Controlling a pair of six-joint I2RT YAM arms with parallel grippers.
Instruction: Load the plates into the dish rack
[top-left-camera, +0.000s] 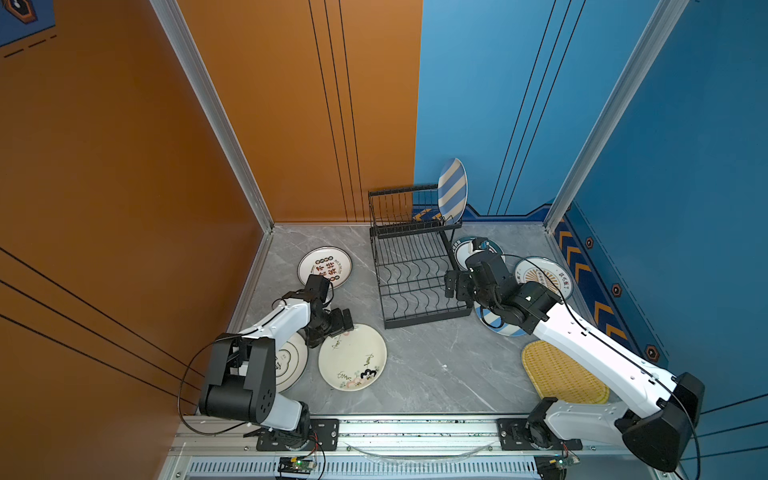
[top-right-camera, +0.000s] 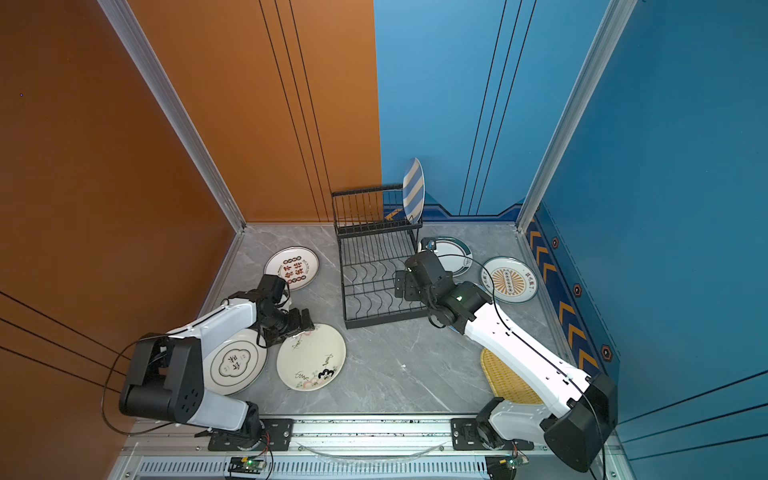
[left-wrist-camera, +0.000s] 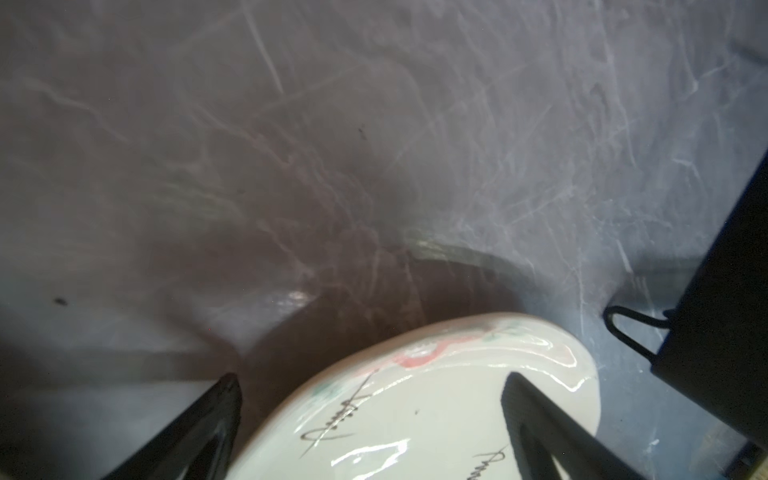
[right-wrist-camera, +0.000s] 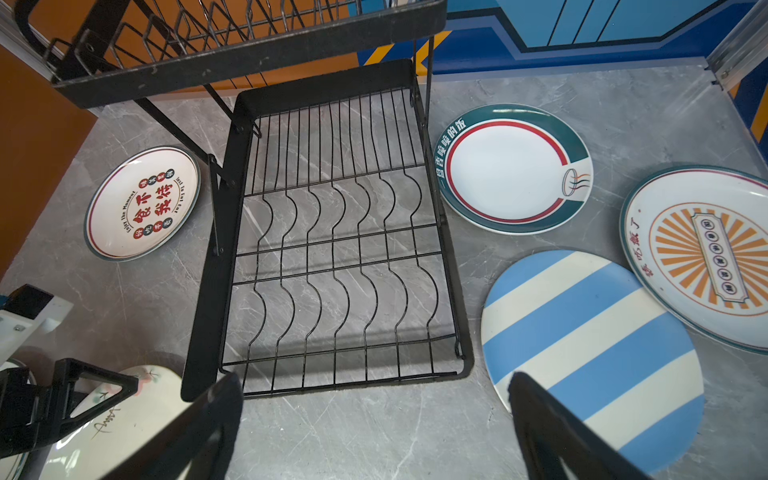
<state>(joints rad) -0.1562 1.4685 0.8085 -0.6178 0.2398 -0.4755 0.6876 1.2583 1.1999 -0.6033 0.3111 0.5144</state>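
Plates (top-left-camera: 325, 268) lie mostly flat on the grey marble-patterned surface (top-left-camera: 436, 365) around the black two-tiered wire dish rack (top-left-camera: 428, 319); one blue-and-cream striped round plate (top-left-camera: 452, 193) stands upright at its upper tier. Left tool (left-wrist-camera: 372, 380), spread wide, straddles the rim of the cream round plate with script print (top-left-camera: 352, 357), unclamped. Right tool (right-wrist-camera: 376, 378) gapes empty near the rack's front edge, beside a second striped plate (right-wrist-camera: 590, 353) lying flat.

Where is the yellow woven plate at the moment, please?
In both top views the yellow woven plate lies flat on the table at front right, partly under the right arm.
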